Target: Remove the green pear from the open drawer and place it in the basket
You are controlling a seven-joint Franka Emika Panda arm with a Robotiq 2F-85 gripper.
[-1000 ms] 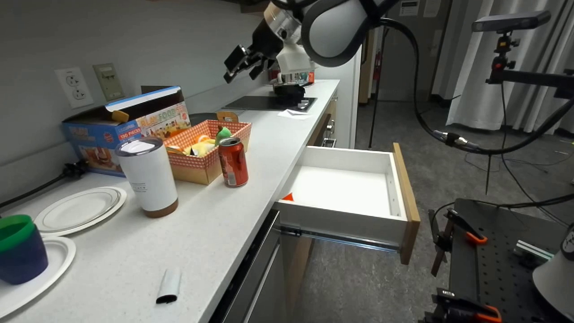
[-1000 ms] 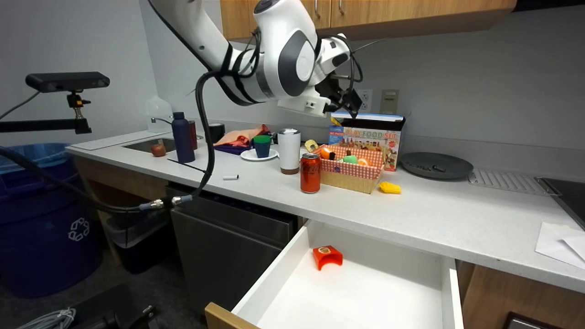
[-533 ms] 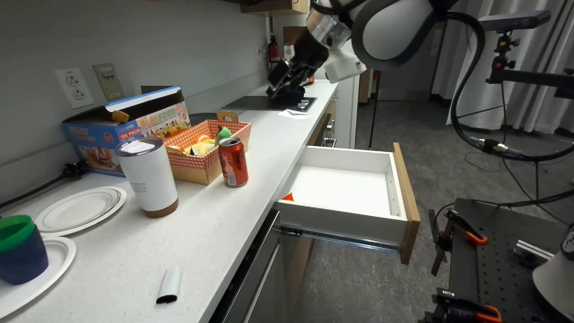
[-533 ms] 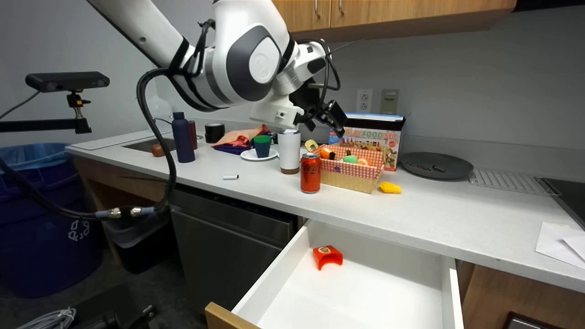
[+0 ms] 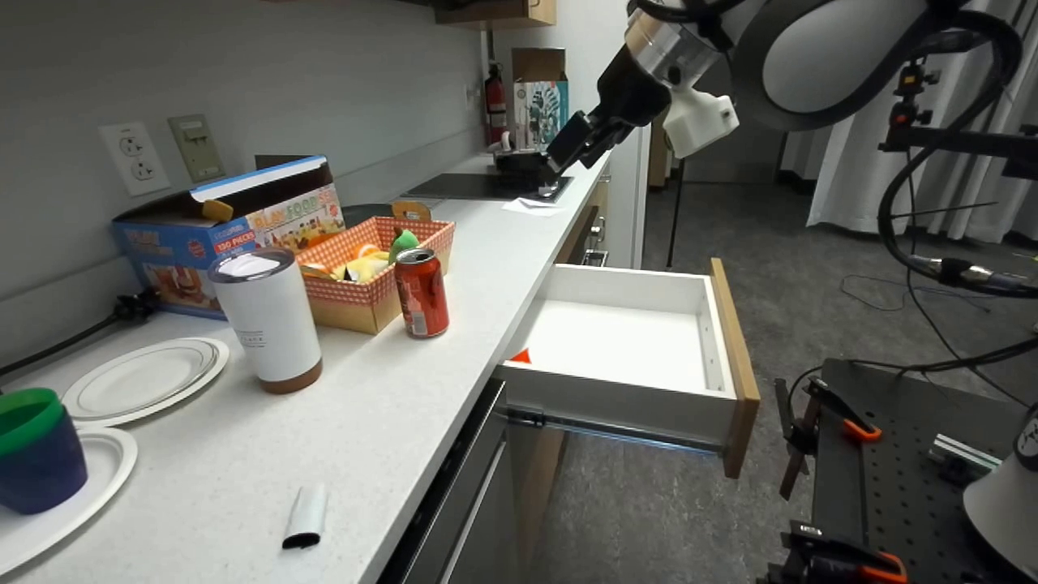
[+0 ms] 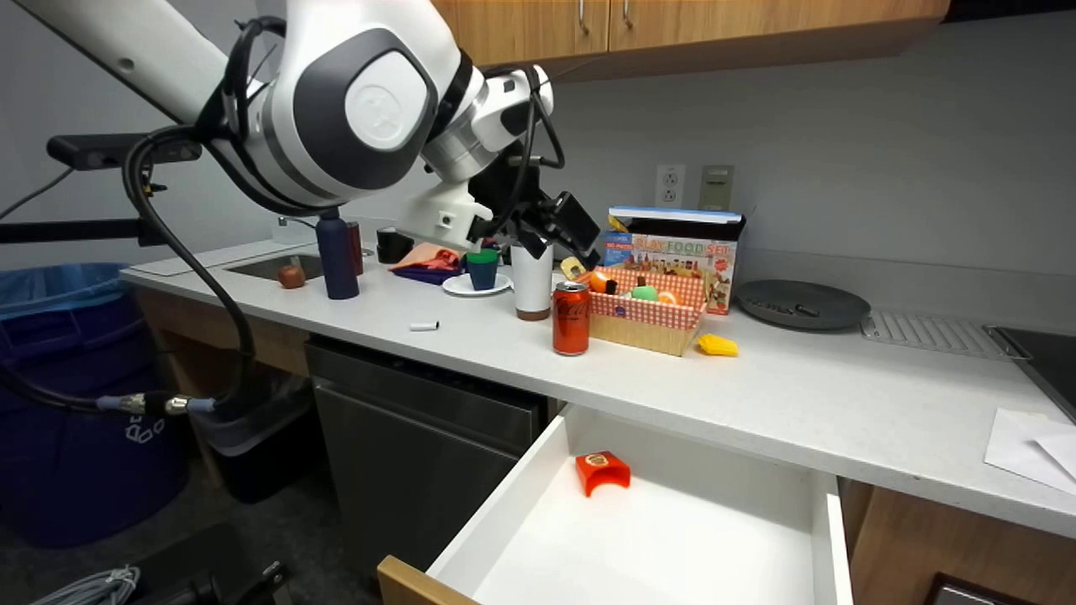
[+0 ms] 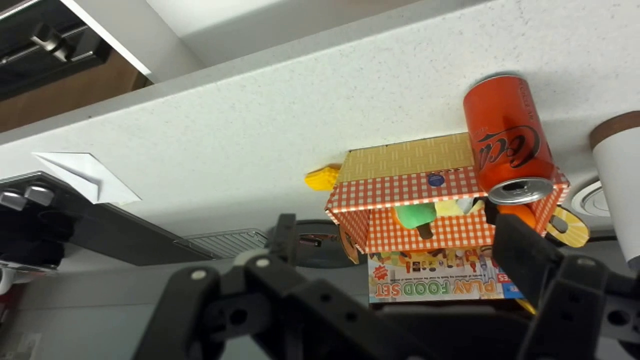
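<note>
Pale speckled table [image 6: 841,386] along a grey wall [image 6: 883,168], carrying a play-food box [image 6: 685,252], white tumbler [image 6: 531,291] and red can [image 6: 571,323]. Green pear [image 7: 416,215] inside the basket [image 6: 639,334], among other play food [image 5: 369,266], toward the end away from the tumbler. Red piece [image 6: 603,472] in the open drawer [image 6: 698,529] below. Judged as placed already; probably nothing left but clearing the arm [image 6: 382,105] away.

To do that well: raise the spread gripper [image 7: 398,219] first, then swing it off sideways, away from the wall. Leave the pear alone, no need for a second grasp. Don't dip toward the basket or the red can, upright right beside it (touching or not, can't tell) and likely easy to tip. Watch the tumbler too: partly behind the gripper in an exterior view, with depth hard to judge. No pushing the drawer shut, not asked for.

Arm high in both exterior views, bent at the wrist, with gripper slanted down toward the wall, above table level and apart from the basket. Fingers [image 7: 286,236] well apart in the wrist view, pinching nothing. Basket and pear framed between them by line of sight only, upside down in that view.
</note>
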